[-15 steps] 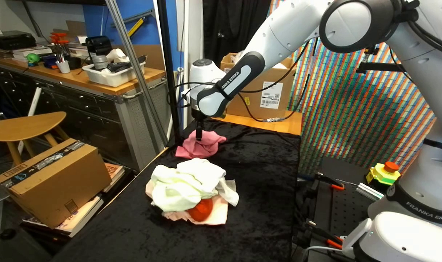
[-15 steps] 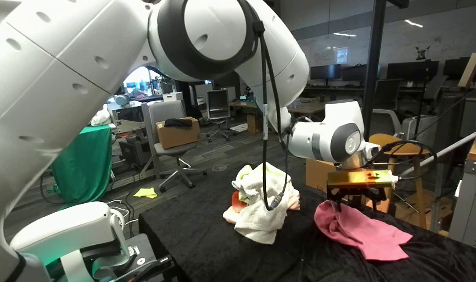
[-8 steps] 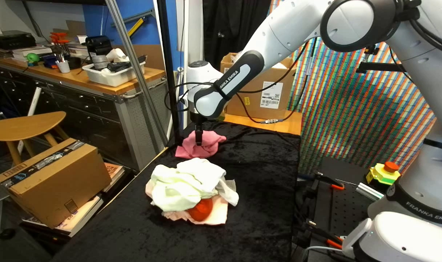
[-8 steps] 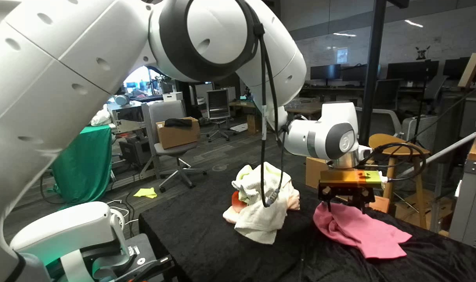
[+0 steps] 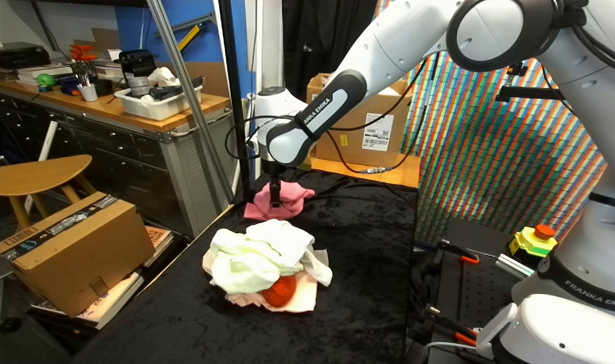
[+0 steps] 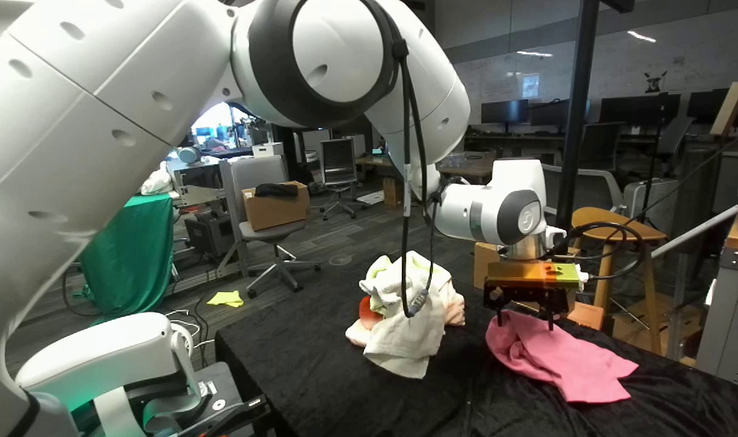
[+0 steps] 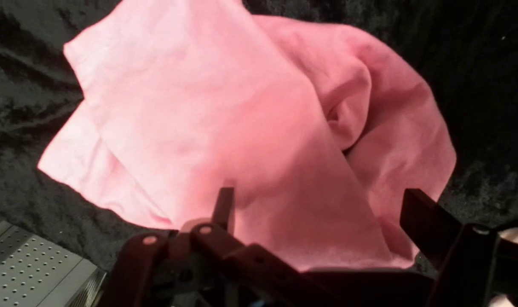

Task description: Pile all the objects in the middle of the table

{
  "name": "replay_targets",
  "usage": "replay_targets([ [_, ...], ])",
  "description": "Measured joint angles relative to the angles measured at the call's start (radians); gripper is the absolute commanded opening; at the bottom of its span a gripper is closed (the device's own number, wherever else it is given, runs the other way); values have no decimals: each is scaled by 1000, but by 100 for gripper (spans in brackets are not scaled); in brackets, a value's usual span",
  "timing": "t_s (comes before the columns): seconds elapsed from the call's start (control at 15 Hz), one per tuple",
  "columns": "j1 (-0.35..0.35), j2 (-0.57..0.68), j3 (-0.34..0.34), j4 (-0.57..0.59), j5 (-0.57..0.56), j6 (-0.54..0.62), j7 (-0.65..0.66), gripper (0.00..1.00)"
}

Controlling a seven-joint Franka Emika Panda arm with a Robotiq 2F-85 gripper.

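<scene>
A crumpled pink cloth lies by itself on the black-covered table [image 5: 363, 313] in both exterior views [image 5: 293, 206] [image 6: 578, 370] and fills most of the wrist view [image 7: 242, 106]. My gripper [image 6: 525, 326] points down over its bunched end. In the wrist view the two fingertips [image 7: 318, 192] are wide apart with pink fabric below and between them; I cannot tell whether they touch it. Apart from it is a heap: a white and pale green cloth [image 5: 259, 247] on top, a red object [image 5: 279, 291] partly covered, and a peach cloth [image 5: 307, 296] underneath.
A dark upright post [image 5: 236, 101] stands at the table edge near the pink cloth. A large cardboard box [image 5: 358, 131] is behind the arm. A cable [image 6: 405, 243] hangs from the arm in front of the heap in an exterior view.
My gripper has moved sideways over the pink cloth, toward the heap's side, and a little lower. Its fingers stay apart. The pink cloth and the heap have not visibly moved.
</scene>
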Motion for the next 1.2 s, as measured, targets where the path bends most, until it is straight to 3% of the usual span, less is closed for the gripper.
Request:
replay_targets([
  [1.2, -2, 63, -57, 38, -3, 33, 4, 100],
])
